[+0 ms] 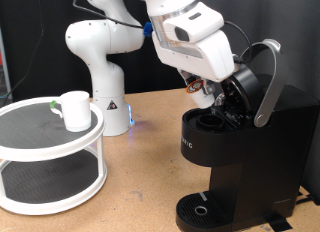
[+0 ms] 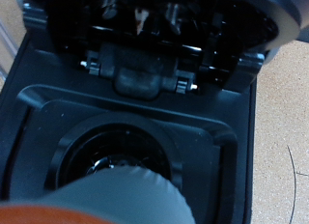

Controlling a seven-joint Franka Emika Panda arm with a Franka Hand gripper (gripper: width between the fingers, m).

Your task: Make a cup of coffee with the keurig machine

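Gripper [image 1: 189,79] is inside the keurig [image 1: 240,152] with its lid up, over the pod hole [image 2: 116,166], so pod loading looks underway, the gripper shut on a pod; the cup [image 1: 74,109] waits on the white shelf [image 1: 40,142], far from the keurig.

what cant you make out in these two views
- Pod chamber: in the wrist view it is dark, and a blurred grey shape covers its near edge; whether a pod sits inside is unclear.
- Cup on the round white stand: its contents are hidden by its wall.
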